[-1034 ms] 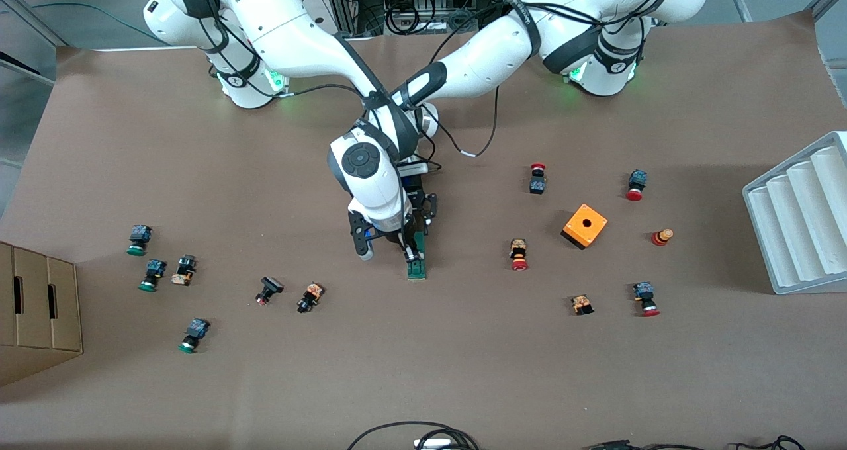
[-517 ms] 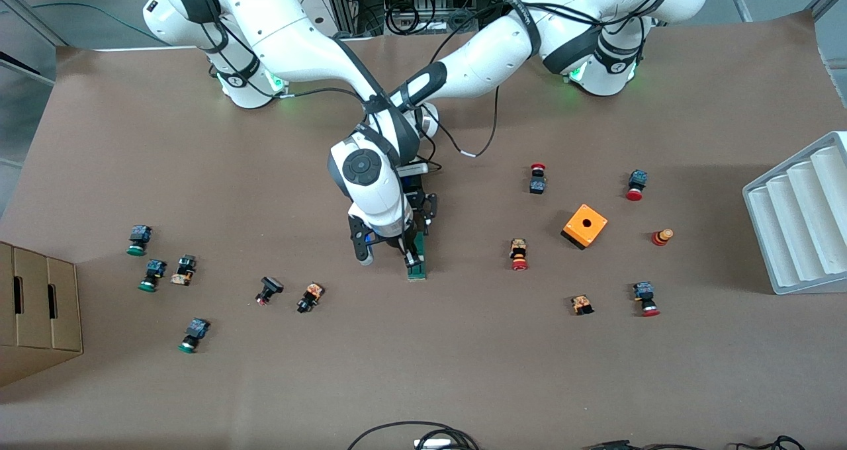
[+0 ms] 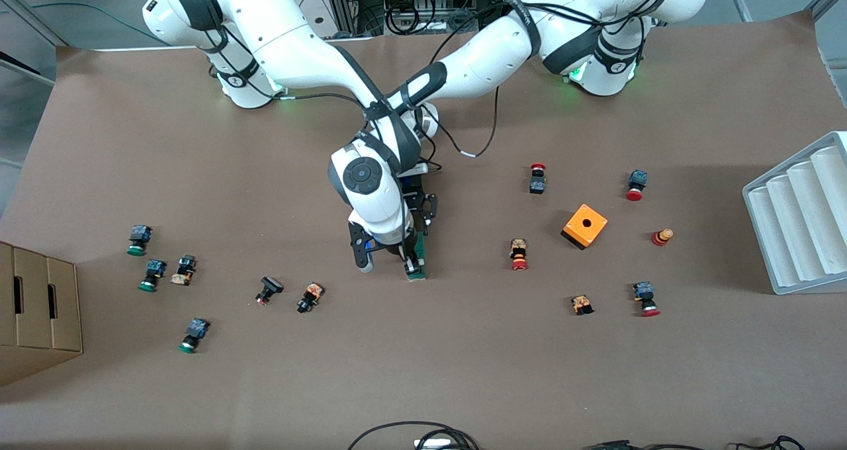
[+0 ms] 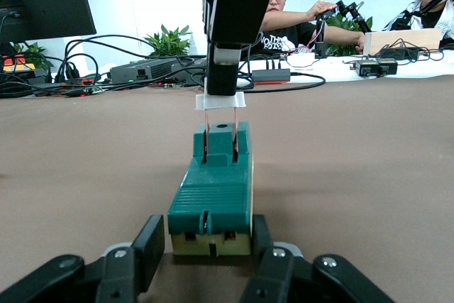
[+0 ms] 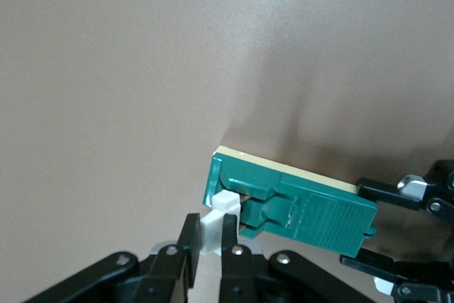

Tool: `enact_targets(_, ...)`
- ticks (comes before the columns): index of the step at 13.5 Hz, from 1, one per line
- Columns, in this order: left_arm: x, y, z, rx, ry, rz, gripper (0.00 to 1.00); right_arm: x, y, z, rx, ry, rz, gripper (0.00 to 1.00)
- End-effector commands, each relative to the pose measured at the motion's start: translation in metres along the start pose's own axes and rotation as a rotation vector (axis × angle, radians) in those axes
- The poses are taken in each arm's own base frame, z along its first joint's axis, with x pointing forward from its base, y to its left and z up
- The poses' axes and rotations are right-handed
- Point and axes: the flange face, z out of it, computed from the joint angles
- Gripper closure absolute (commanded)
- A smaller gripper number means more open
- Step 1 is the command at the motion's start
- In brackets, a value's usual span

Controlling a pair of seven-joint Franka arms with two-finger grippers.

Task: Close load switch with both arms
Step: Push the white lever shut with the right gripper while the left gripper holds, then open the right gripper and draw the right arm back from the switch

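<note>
Two grippers meet at one small part. The load switch (image 3: 417,259) lies flat on the brown surface, well apart from the orange box (image 3: 585,225), toward the right arm's end from it. The left gripper (image 4: 206,250) pinches the switch body at its ribbed end, a jaw pressed to each side. The right gripper (image 5: 207,240) comes down from above at the switch's end nearer the front camera, jaws pinched on the white handle (image 5: 217,221), which stands raised on two thin blades over the slot.

Risks as I see them: if the right arm pushes off the blades' line, they could miss the slot or bend. The handle is a thin tab, so it could slip out of the pinch under load. And the left grip is low on the body; a hard downward push could rock the switch or slide it along the surface.

Compared with a second ago, the right arm's wrist has shifted slightly and its gripper sits a touch nearer the front camera, at the same height. The switch itself has not moved, nor has the box or the scattered push buttons (image 3: 518,254) around it.
</note>
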Motion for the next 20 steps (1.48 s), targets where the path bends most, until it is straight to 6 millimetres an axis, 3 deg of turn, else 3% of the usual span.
enact_targets(1, -0.015, -0.004, 0.007, 0.02, -0.014, 0.02, 0.44, 0.007, -0.026, 0.024, 0.079, -0.006, -0.012, 0.84)
enact_targets(6, -0.014, -0.005, 0.008, 0.021, -0.014, 0.02, 0.44, 0.015, -0.031, 0.034, 0.08, 0.002, -0.005, 0.82)
enact_targets(7, -0.014, -0.005, 0.008, 0.021, -0.014, 0.02, 0.44, 0.016, -0.032, 0.034, 0.082, 0.002, -0.003, 0.78)
enact_targets(13, -0.014, -0.005, 0.008, 0.021, -0.014, 0.02, 0.44, 0.015, -0.033, 0.032, 0.072, 0.002, -0.003, 0.77)
enact_targets(14, -0.015, -0.005, 0.008, 0.021, -0.015, 0.021, 0.44, 0.019, -0.036, 0.026, 0.059, 0.001, 0.004, 0.72)
enact_targets(15, -0.015, -0.006, 0.01, 0.024, -0.015, 0.021, 0.44, 0.019, -0.042, 0.017, 0.049, -0.002, 0.007, 0.5)
enact_targets(16, -0.015, -0.006, 0.01, 0.024, -0.015, 0.021, 0.44, 0.025, -0.047, 0.007, 0.039, -0.004, 0.018, 0.16)
enact_targets(17, -0.015, -0.006, 0.011, 0.026, -0.016, 0.02, 0.44, 0.028, -0.049, 0.0, 0.037, -0.005, 0.021, 0.0)
enact_targets(18, -0.015, -0.006, 0.01, 0.024, -0.015, 0.021, 0.44, 0.034, -0.057, -0.02, 0.043, -0.013, 0.0, 0.0)
enact_targets(20, -0.013, -0.005, 0.01, 0.026, -0.016, 0.009, 0.28, 0.052, -0.066, -0.056, -0.014, -0.02, -0.081, 0.0)
